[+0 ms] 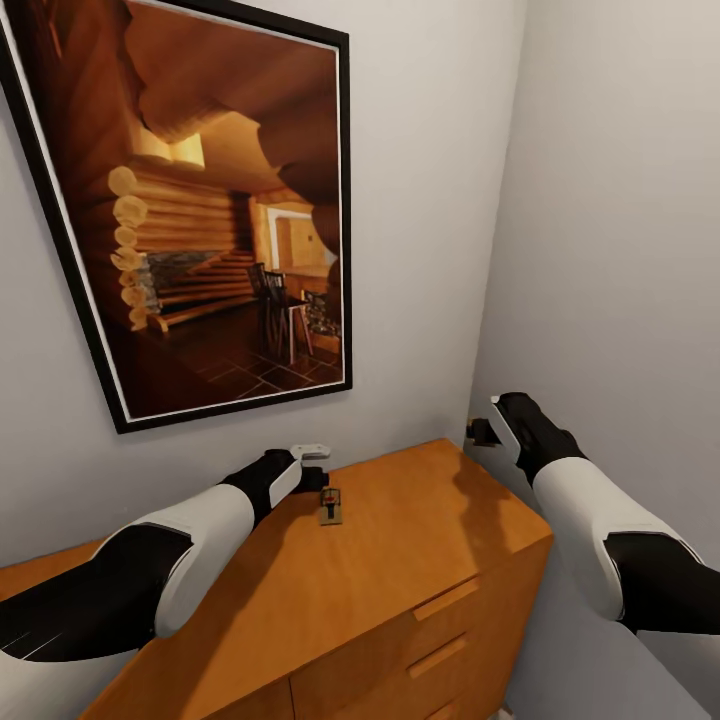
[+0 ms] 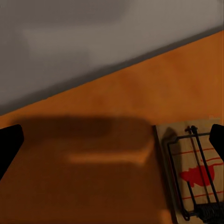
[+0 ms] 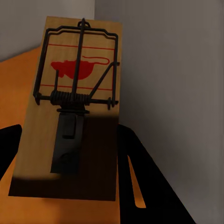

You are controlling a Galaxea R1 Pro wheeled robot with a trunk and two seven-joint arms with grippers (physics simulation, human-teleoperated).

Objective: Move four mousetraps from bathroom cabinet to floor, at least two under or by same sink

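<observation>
Right now one mousetrap [image 1: 331, 506] lies flat on the cabinet [image 1: 400, 560] top, near the back wall [image 1: 420, 200], its wire bar and red mouse print facing up. In the left wrist view this trap [image 2: 193, 175] sits beside one dark fingertip, not between the two; the left gripper [image 1: 312, 478] hovers just beside it with its fingers spread wide and nothing between them. A second trap [image 3: 74, 107] is pinched in the right gripper [image 1: 487, 432], held above the cabinet's far corner close to the side wall [image 1: 620, 200]; the right wrist view shows the trap standing up from the dark fingers [image 3: 140, 186], spring and bar toward the camera. Drawer fronts with slim handles [image 1: 445, 598] show below. A framed picture [image 1: 200, 200] of a log interior hangs on the back wall above the cabinet.
</observation>
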